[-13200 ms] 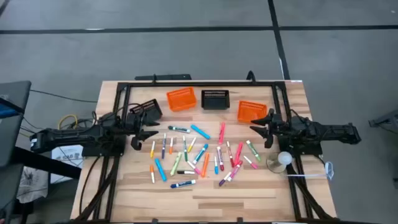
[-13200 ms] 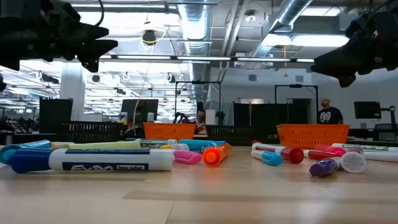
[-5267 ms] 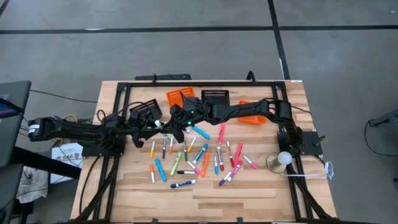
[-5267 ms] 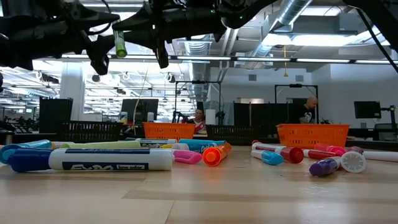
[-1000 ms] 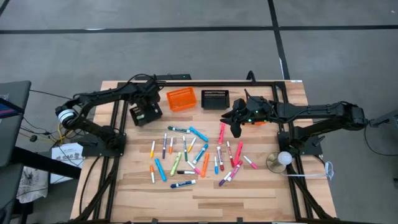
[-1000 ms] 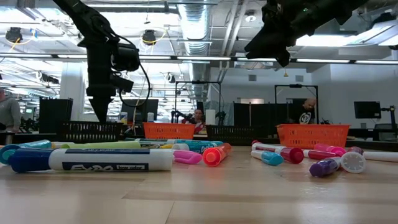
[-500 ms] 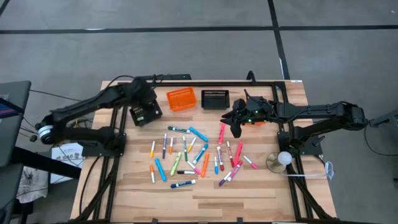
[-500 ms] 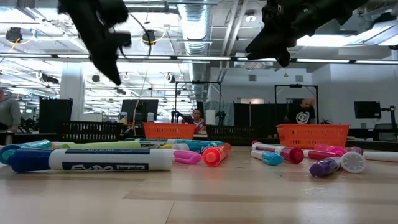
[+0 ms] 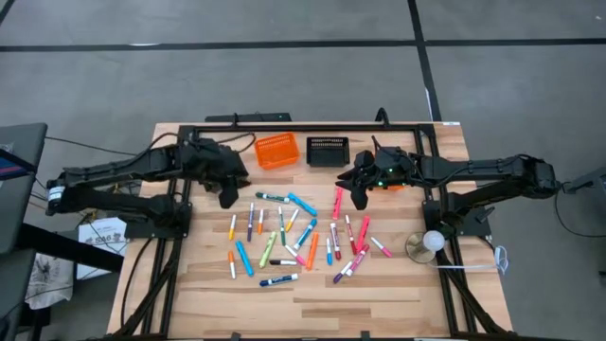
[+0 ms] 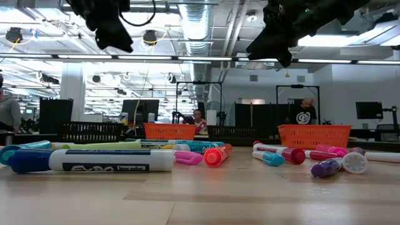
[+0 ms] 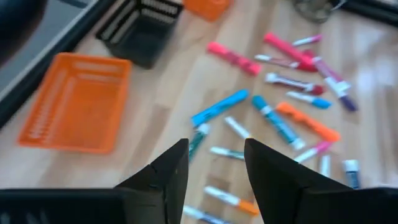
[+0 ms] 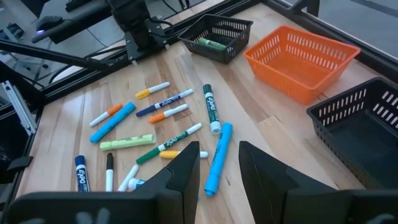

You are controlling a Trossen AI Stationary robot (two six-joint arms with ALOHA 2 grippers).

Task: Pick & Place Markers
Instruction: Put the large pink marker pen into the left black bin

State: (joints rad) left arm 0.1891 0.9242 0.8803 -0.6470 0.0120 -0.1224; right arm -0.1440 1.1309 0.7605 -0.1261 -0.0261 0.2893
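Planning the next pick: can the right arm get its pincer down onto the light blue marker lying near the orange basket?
Probably yes. The right pincer is open and empty, and the light blue marker lies unobstructed just ahead.

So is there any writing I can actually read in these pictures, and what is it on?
"EXPO": on the blue-capped white marker lying nearest the low camera; the smaller print beside it is too blurred to read.
"EXPO": on the green marker and the dark blue marker in the right wrist view.
Labels on the other markers are too small to read.
The orange basket shows no writing.
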